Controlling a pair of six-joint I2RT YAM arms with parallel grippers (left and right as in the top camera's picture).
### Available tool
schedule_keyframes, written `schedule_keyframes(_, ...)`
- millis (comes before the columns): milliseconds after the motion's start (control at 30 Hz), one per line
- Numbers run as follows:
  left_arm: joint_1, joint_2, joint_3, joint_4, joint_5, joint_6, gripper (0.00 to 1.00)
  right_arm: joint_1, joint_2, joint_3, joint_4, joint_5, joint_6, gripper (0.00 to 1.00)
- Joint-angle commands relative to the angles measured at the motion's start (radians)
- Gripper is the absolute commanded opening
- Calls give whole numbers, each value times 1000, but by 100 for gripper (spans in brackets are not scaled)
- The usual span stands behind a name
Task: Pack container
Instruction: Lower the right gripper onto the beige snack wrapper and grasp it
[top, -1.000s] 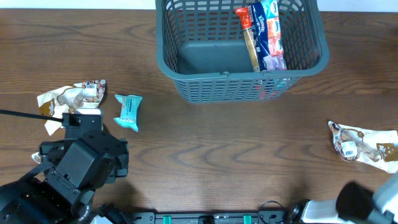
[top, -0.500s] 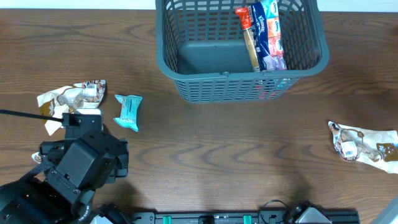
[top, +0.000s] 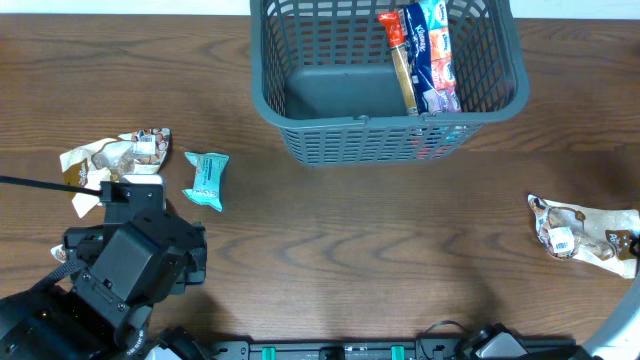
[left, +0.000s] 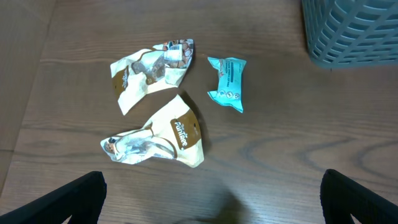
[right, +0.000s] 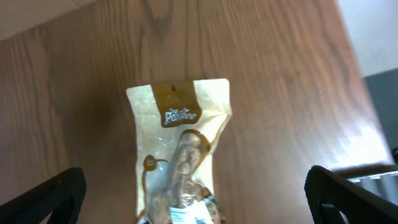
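1. The container (top: 360, 140), a dark grey basket with lattice sides, stands at the far middle of the table (top: 330, 240). 1 of its corners shows at the top right of the left wrist view.
2. Inside it, along the right wall, packets stand on edge: an orange-red stick pack (top: 398, 55) and blue-and-white packs (top: 437, 55) touching it.
3. The left gripper (left: 211, 202) has its jaws spread wide and holds nothing. Its 2 fingers (left: 68, 199) sit at the bottom corners of its own view, above bare wood.
4. Ahead of that gripper lie 2 cream-and-brown pouches, both crumpled. The upper pouch (left: 152, 68) and the lower pouch (left: 158, 140) are just beside each other.
5. A teal packet (left: 228, 83) lies flat to the right of the upper pouch, apart from it and well apart from the container.
6. From overhead, the left arm (top: 130, 265) covers most of the lower pouch.
7. The right gripper (right: 194, 190) is also spread wide and empty, hovering over a third pouch (right: 180, 155).
8. This third pouch lies flat near the table's right edge, far from the container.
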Motion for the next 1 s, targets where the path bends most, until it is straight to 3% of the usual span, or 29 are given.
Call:
schedule_keyframes(0,-1,1,13,-9,-23,-1,99,-18,2,-38,33,-55,133,99)
schedule_keyframes(200,-1,1,13,-9,-23,-1,99,-18,10,-66,144,-205,144,99)
schedule_keyframes(300,-1,1,13,-9,-23,-1,99,-18,43,-69,269,-328,31,99)
schedule_keyframes(367,-1,1,13,-9,-23,-1,99,-18,76,-69,302,-393,30,99)
schedule_keyframes(600,-1,1,13,-9,-23,-1,99,-18,172,-69,210,-388,187,99)
schedule_keyframes(967,-1,1,13,-9,-23,-1,99,-36,249,-69,139,-354,222,99)
